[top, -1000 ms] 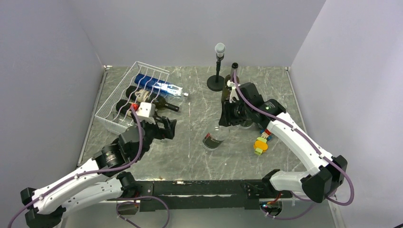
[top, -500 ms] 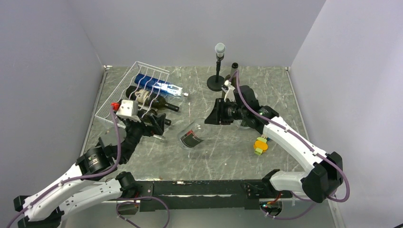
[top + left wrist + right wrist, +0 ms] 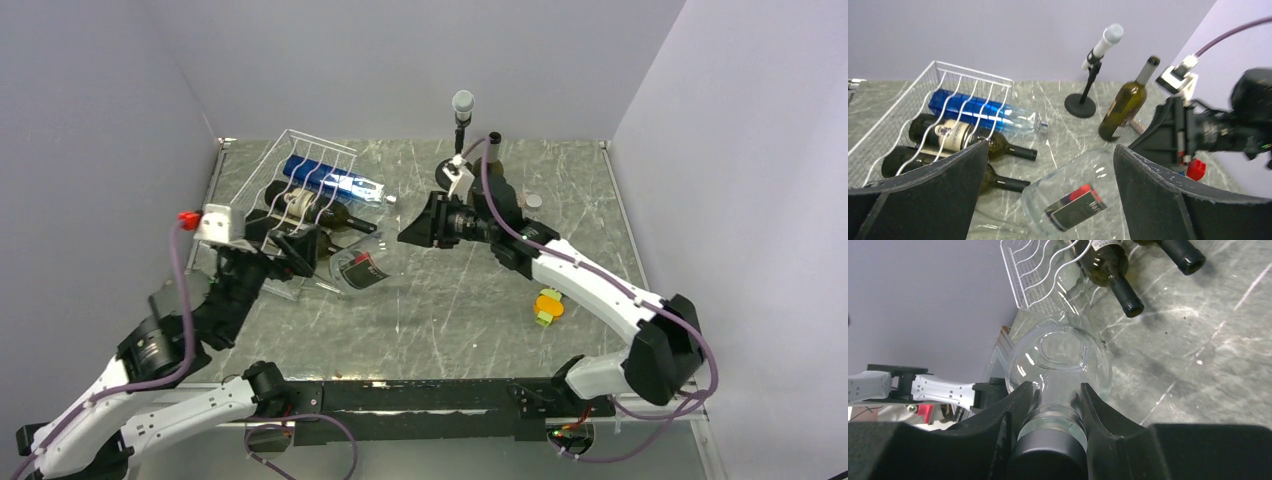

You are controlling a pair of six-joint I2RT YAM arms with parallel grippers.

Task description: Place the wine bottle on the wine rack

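A clear glass wine bottle [image 3: 358, 266] with a dark label hangs tilted, base toward the left. My right gripper [image 3: 415, 222] is shut on its neck; in the right wrist view the fingers [image 3: 1013, 405] clamp the neck just past the black cap, and the bottle [image 3: 1058, 360] points at the white wire wine rack [image 3: 1030, 270]. The wine rack [image 3: 228, 222] sits at the back left. My left gripper [image 3: 300, 248] stands open just left of the bottle's base. In the left wrist view the bottle [image 3: 1073, 200] lies beyond the wide-apart left gripper [image 3: 1050, 150].
The rack holds a blue bottle [image 3: 325, 178] and two dark bottles [image 3: 345, 215] with necks sticking out to the right. An olive bottle [image 3: 1125, 102] stands upright beside a microphone stand [image 3: 461, 120]. An orange and yellow toy [image 3: 547, 303] lies at right.
My right arm has carried the clear bottle leftward from mid-table to the rack's near corner. My left arm has drawn back to the left, its gripper still open.
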